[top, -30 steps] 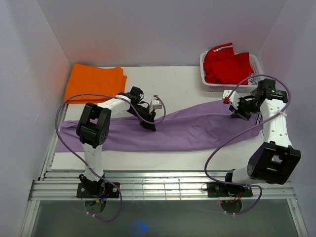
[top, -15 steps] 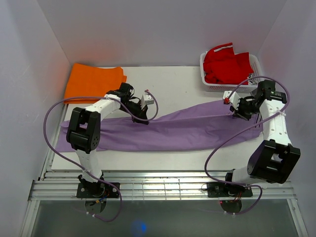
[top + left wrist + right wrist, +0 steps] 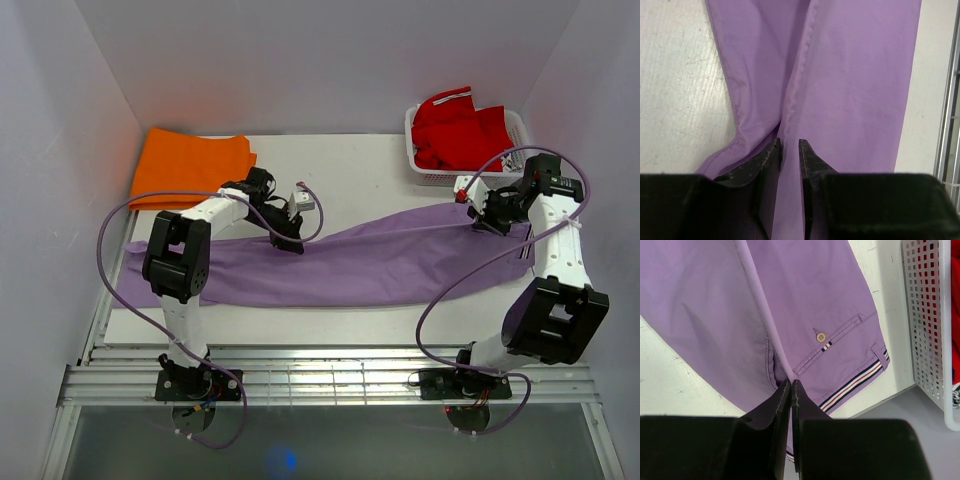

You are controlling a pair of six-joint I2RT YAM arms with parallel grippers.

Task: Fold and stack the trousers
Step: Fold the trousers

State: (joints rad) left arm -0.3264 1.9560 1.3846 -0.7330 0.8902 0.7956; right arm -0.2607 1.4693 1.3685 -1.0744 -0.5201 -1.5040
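Though the top view hides it, the right tool [image 3: 791, 383] pinches the trousers [image 3: 805, 300], the left tool [image 3: 790, 143] slightly spread

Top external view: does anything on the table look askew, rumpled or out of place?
Mildly. The long lilac fabric trousers lie stretched slantwise across the white table, not squared to it, with a raised ridge of cloth running along them. The red garment heaps above the rim of its white mesh basket. Nothing looks spilled or damaged.
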